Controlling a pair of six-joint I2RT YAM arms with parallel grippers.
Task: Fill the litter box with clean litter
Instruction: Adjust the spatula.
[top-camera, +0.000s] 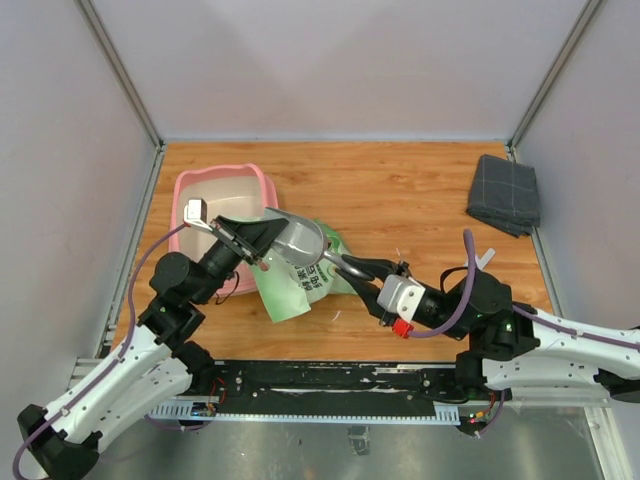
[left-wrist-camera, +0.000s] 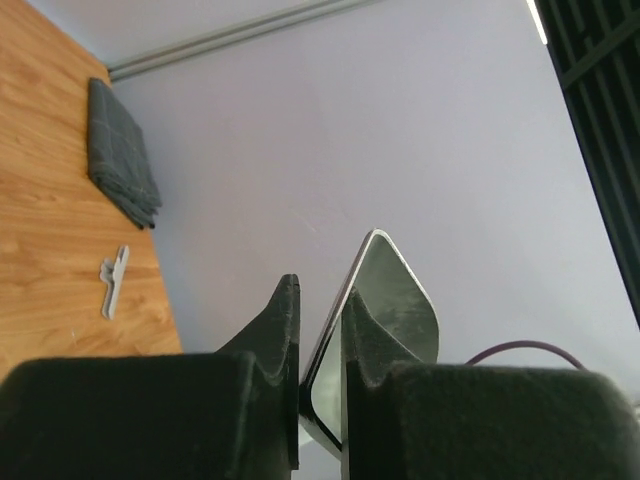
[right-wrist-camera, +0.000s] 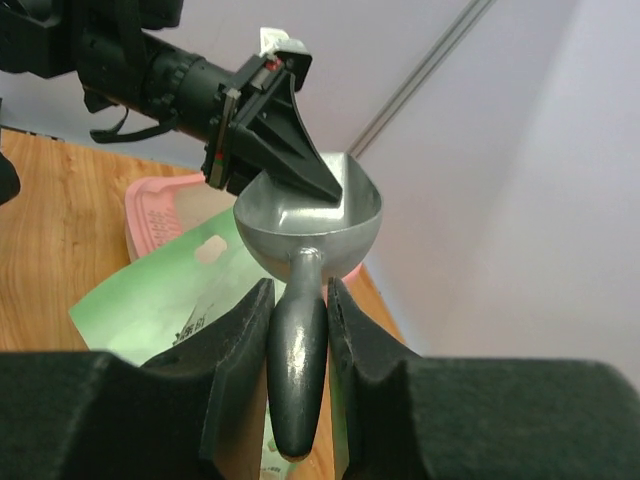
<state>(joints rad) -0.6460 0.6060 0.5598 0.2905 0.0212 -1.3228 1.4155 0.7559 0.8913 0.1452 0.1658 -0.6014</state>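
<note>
Litter box (top-camera: 190, 186): at 10 o'clock on the table (top-camera: 400, 190), upright, pale floor bare as far as can be seen. No clean litter can be made out anywhere in view.

Bag (top-camera: 292, 290): green, printed, lying flat at the box's 4 o'clock, touching its near corner.

Scoop (top-camera: 302, 240): metal, held above the bag, bowl seen empty from the right wrist.

Left gripper (top-camera: 262, 240): clamped on the bowl's rim.

Right gripper (top-camera: 355, 270): clamped on the handle, from the scoop's 4 o'clock.

Cloth (top-camera: 505, 194): folded, at 2 o'clock, well apart.

Step judged: scoop being passed or regripped between arms, filling not begun. Next move: one claw is to be released before the other is moved. The scoop is then to be brought to the bag's mouth, which cannot be located here.
</note>
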